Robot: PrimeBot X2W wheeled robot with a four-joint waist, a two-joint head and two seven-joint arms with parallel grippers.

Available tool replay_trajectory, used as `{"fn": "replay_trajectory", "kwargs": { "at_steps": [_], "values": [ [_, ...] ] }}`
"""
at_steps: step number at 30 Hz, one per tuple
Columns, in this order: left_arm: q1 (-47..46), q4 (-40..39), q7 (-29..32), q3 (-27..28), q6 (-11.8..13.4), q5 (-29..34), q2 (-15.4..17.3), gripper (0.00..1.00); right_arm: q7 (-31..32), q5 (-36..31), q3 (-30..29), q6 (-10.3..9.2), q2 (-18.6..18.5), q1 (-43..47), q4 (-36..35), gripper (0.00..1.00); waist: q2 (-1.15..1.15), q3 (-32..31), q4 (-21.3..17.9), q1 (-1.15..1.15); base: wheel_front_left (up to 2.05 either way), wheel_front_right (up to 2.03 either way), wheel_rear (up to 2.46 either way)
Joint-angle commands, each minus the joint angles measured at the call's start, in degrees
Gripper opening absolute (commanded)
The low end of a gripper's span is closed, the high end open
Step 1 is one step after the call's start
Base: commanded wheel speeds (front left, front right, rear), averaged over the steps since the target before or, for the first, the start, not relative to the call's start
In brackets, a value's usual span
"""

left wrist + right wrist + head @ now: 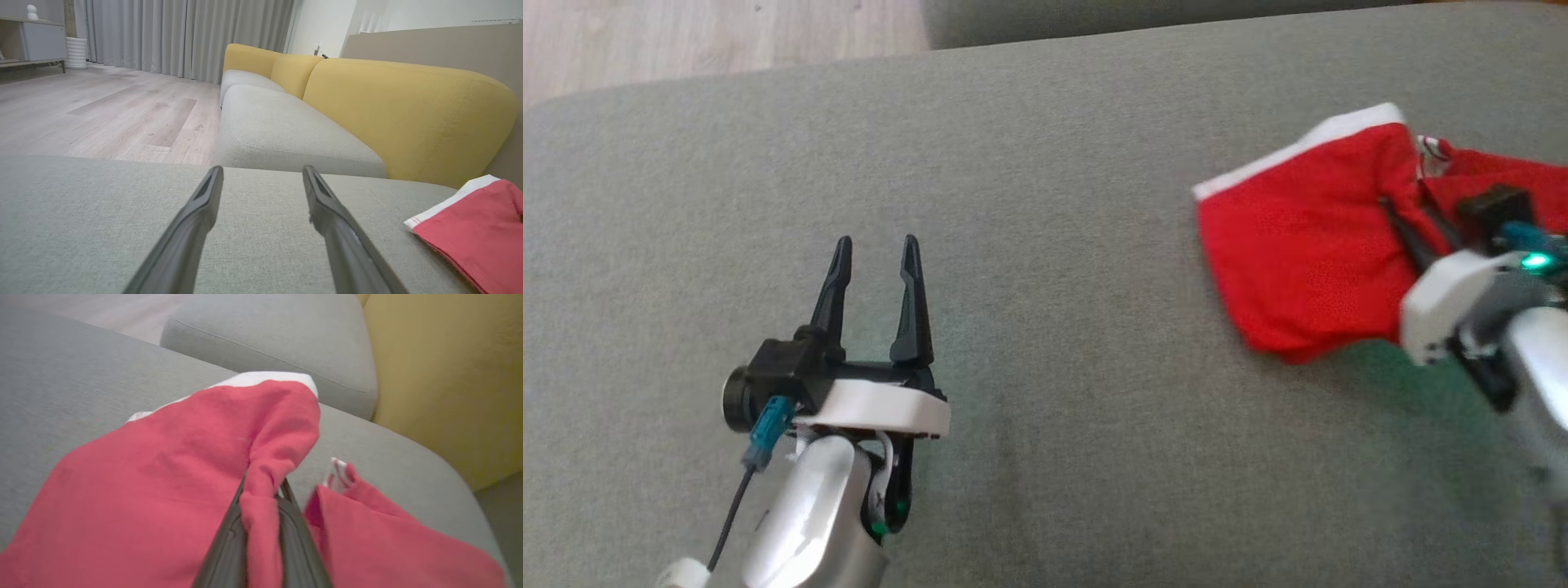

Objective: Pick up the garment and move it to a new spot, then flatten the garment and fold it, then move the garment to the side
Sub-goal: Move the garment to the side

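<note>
The garment is red with a white band along one edge and lies rumpled at the right of the grey sofa seat. My right gripper is shut on a pinched ridge of its red cloth. In the right wrist view the garment bunches up between the two dark fingers of that gripper. My left gripper hovers open over bare cushion at the lower left, well apart from the cloth. In the left wrist view the garment shows at the right, beside the open left gripper.
A yellow backrest runs along the far right side of the seat. A second grey cushion adjoins beyond the seat's far edge. Wooden floor lies to the left, with curtains and a low cabinet further off.
</note>
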Motion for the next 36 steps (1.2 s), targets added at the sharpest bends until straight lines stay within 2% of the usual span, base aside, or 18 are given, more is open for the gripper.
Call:
{"fn": "replay_trajectory", "kwargs": {
  "at_steps": [1,7,13,18,24,31,35,36],
  "values": [
    [-0.6,-1.7,-0.3,2.3,-0.1,0.6,0.5,1.00,0.7,1.0,0.7,-0.04,-3.6,0.7,-3.4,0.00,0.00,-0.4,-0.8,0.00,0.00,0.00,0.00],
    [-0.6,-1.9,-0.3,2.4,-0.3,0.8,0.5,1.00,4.2,2.1,0.1,-0.04,-12.1,3.6,-8.9,0.00,0.00,-0.1,-1.5,0.00,0.00,0.00,0.00],
    [-1.5,-2.1,-0.3,2.3,-0.6,1.1,0.5,1.00,5.1,1.9,-4.1,-0.04,-17.8,4.3,-7.7,0.00,0.00,1.8,-1.3,0.00,0.00,0.00,0.00],
    [-2.2,-2.1,-0.3,2.2,-0.7,1.5,0.5,1.00,4.3,-1.3,-9.2,-0.04,-19.3,3.8,-3.0,0.00,0.00,3.8,-0.8,0.00,0.00,0.00,0.00],
    [-3.3,-2.1,-0.3,2.3,-1.0,2.2,0.5,1.00,3.3,-7.7,-12.5,-0.04,-19.6,3.0,2.2,0.00,0.00,6.2,-0.2,0.00,0.00,0.00,0.00],
    [-4.4,-2.2,-0.3,2.4,-1.3,3.0,0.5,1.00,2.0,-16.6,-17.9,-0.04,-18.5,0.2,6.9,0.00,0.00,8.8,0.0,0.00,0.00,0.00,0.00],
    [-4.8,-2.1,-0.3,2.6,-1.4,3.3,0.5,1.00,1.4,-19.6,-19.6,-0.04,-17.2,-0.6,8.3,0.00,0.00,9.4,0.0,0.00,0.00,0.00,0.00],
    [-5.0,-2.1,-0.3,2.7,-1.5,3.3,0.5,1.00,1.0,-20.2,-20.3,-0.04,-16.8,-1.0,8.4,0.45,0.00,9.4,0.0,0.00,0.00,0.00,0.00]
  ]
}}
